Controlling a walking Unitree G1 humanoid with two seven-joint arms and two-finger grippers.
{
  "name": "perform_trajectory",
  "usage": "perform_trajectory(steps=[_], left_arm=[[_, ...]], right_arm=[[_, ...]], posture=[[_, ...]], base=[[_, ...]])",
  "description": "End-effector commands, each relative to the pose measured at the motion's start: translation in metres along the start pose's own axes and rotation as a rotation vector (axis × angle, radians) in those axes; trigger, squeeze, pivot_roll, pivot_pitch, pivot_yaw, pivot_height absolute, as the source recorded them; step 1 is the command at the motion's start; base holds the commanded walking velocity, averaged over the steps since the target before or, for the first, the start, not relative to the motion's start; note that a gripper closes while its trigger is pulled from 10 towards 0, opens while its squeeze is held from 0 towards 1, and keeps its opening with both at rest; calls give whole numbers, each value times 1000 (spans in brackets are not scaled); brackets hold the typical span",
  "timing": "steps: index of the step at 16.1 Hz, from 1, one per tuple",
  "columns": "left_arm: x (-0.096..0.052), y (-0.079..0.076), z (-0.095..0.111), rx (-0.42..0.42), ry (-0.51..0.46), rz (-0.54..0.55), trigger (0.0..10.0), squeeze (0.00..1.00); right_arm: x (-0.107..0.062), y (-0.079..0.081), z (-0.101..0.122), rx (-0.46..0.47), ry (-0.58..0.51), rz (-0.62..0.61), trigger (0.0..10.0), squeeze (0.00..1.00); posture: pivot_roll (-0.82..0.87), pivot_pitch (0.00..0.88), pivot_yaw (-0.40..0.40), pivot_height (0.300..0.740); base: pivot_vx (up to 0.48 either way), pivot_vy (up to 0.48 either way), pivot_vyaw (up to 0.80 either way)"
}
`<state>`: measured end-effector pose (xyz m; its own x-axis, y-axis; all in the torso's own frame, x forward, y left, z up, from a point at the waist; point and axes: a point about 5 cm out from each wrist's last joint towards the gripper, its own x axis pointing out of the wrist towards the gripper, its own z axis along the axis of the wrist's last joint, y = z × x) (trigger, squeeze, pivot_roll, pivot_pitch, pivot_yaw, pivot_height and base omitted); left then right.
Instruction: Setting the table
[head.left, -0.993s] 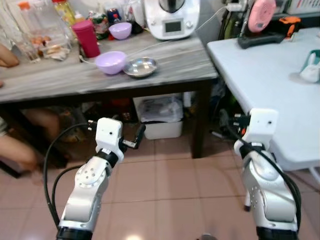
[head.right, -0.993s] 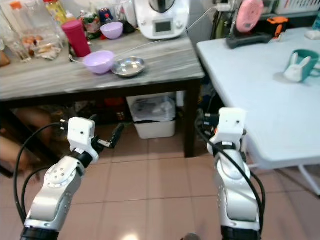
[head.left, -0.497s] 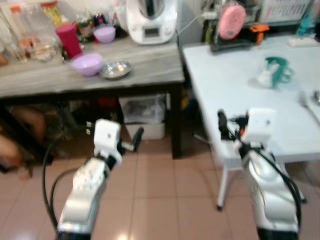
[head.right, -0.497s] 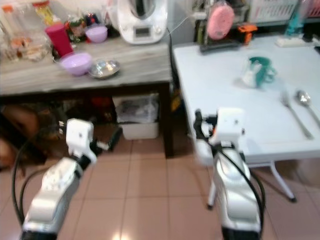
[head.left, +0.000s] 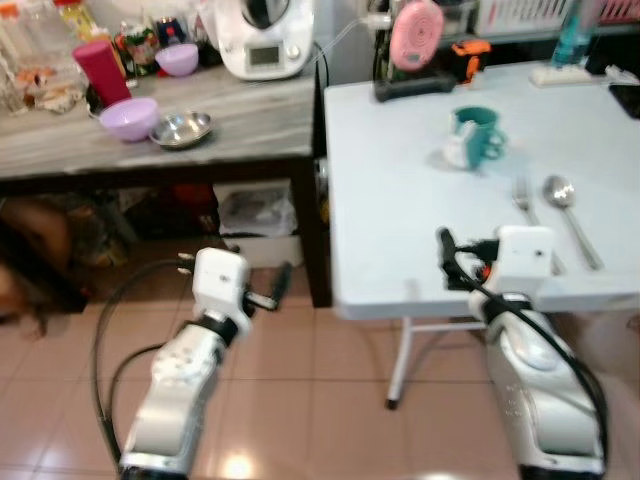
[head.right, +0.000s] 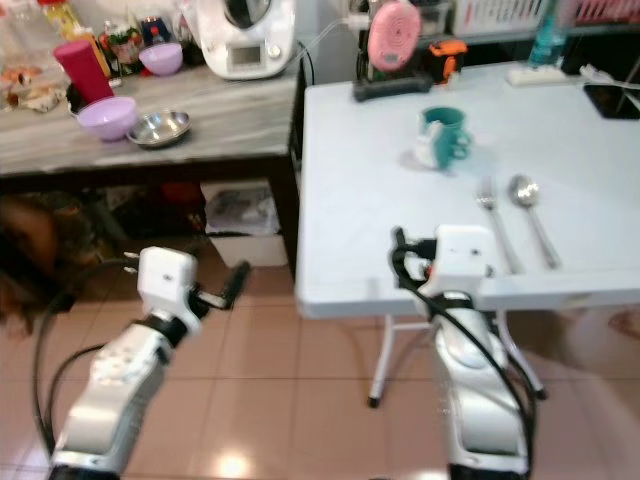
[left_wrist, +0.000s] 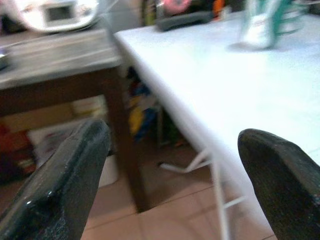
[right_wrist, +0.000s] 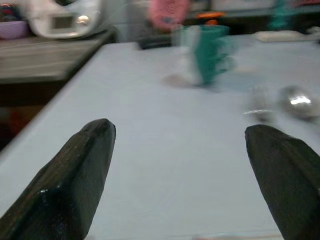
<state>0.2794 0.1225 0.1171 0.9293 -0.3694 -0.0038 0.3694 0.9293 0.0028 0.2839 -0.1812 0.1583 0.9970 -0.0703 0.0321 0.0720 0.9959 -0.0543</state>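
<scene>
White tabletop (head.left: 400, 200) was seen ahead, carrying a teal mug (head.left: 470, 137) with a fork (head.left: 524, 196) and a spoon (head.left: 562, 196) side by side nearer its front edge. The right hand (right_wrist: 185, 175) was held spread and empty over that front edge, and the left hand (left_wrist: 170, 175), also spread, was kept beside the tabletop, above the floor. The step was judged to be the approach, so the next move would call for the right hand to be reached toward the cutlery.

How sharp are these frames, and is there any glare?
Eye views: mild motion softness, with a glare patch on the floor tiles. Right wrist view: teal mug, fork and spoon smeared. Left wrist view: white table soft, mug blurred.
</scene>
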Motion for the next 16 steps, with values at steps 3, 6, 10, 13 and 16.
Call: perform_trajectory(steps=[3,6,10,13,16], left_arm=[[1,9,6,19,-15,20,10000,0],[0,9,6,5,-19,13,10000,0],[-1,8,6,-8,-22,6,10000,0],[-1,7,6,5,-15,-4,10000,0],[-1,7,5,0,-11,-5,10000,0]], right_arm=[[1,6,0,6,7,9,10000,0],[1,8,0,-41,-1,-11,10000,0],[2,6,-1,-35,1,-27,10000,0],[1,9,-3,-30,13,-19,10000,0],[2,9,-3,-15,13,-12,10000,0]], posture=[[-245,70,115,740],[-245,69,121,740],[-243,64,127,740],[-239,63,128,740],[-238,62,126,740]], base=[[0,-420,0],[0,0,0],[0,0,0],[0,0,0],[0,-419,0]])
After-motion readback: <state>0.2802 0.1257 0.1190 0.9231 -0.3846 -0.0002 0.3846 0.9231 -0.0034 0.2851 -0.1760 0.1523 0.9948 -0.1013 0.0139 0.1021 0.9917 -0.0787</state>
